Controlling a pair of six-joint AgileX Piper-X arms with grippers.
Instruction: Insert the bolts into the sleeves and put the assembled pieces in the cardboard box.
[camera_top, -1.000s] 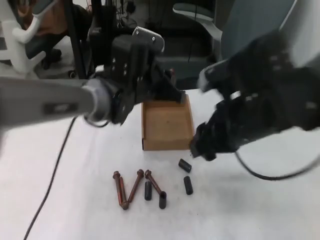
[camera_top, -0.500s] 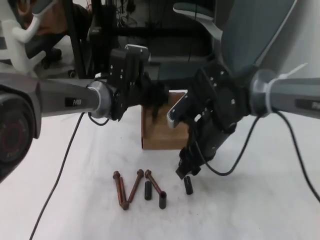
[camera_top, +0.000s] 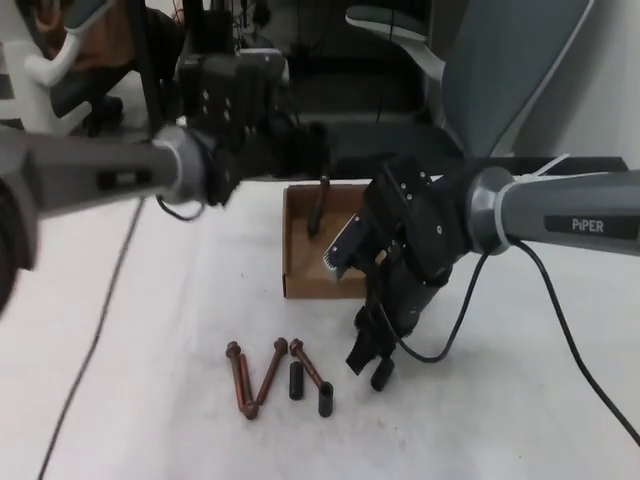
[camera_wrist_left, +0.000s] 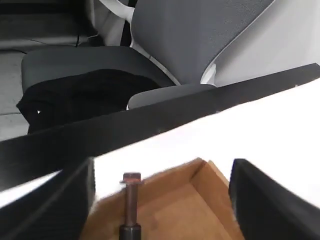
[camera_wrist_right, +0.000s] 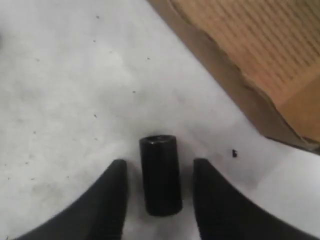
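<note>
The cardboard box (camera_top: 303, 268) lies at mid-bench. An assembled bolt with its black sleeve (camera_top: 318, 208) leans upright inside it, also the bolt (camera_wrist_left: 131, 202) between the wide-apart fingers of my left gripper (camera_wrist_left: 162, 195), which touch nothing. That left gripper (camera_top: 305, 150) hovers open over the box's far edge. My right gripper (camera_top: 366, 358) points down just in front of the box, open, with a black sleeve (camera_wrist_right: 161, 175) lying between its fingers, small gaps either side. Four rust-coloured bolts (camera_top: 270, 370) and two more sleeves (camera_top: 296, 381) lie to the left of it.
The box's corner (camera_wrist_right: 260, 55) is close beside the right gripper. Another sleeve (camera_top: 380, 375) shows at its tip. Office chairs and a black frame stand beyond the bench's far edge. White bench surface stretches free on both sides.
The right gripper swung down from above the box's right side to the sleeves in front of it. The left gripper drew back from the box, and the bolt with sleeve now stands free inside.
</note>
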